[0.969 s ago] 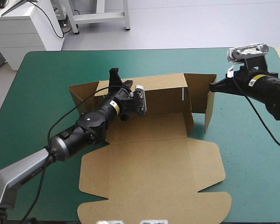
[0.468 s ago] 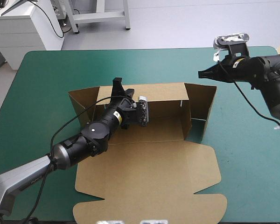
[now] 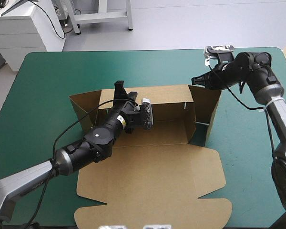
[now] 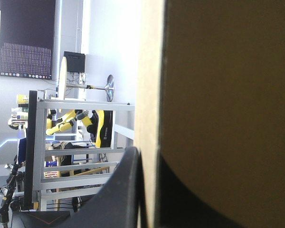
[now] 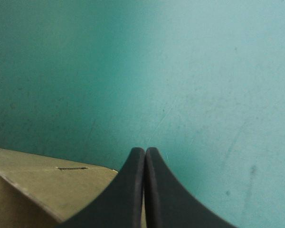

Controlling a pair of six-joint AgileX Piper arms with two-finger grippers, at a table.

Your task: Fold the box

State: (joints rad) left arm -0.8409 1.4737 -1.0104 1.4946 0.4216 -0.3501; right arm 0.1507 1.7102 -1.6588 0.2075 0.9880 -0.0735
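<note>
The box (image 3: 152, 167) is seen around the middle of the teal-green counter (image 3: 47, 76), partly raised: its back wall (image 3: 167, 95) is stood upright on the side toward the counter's far edge, a side wall is raised at each end, and the lid (image 3: 148, 195) is spread flat toward the counter's near edge, its tabs reaching almost to that edge. The right side wall (image 3: 207, 107) is angled outward toward the counter's right edge.

The back wall is gripped near its left end by the left pincer (image 3: 124, 91), which is brought in over the box floor from the counter's near left corner. In the left wrist view the brown board is shown edge-on between the black fingers (image 4: 123, 190), one on each face, so the left pincer is pinching the board.

The right pincer (image 3: 194, 80) is held at the far right corner of the box, just at the top of the right side wall; contact cannot be told. In the right wrist view its fingers (image 5: 133, 190) are pressed together into one pointed arch with nothing between them, a brown edge of board is seen beside and under them, and bare teal-green cover lies ahead
</note>
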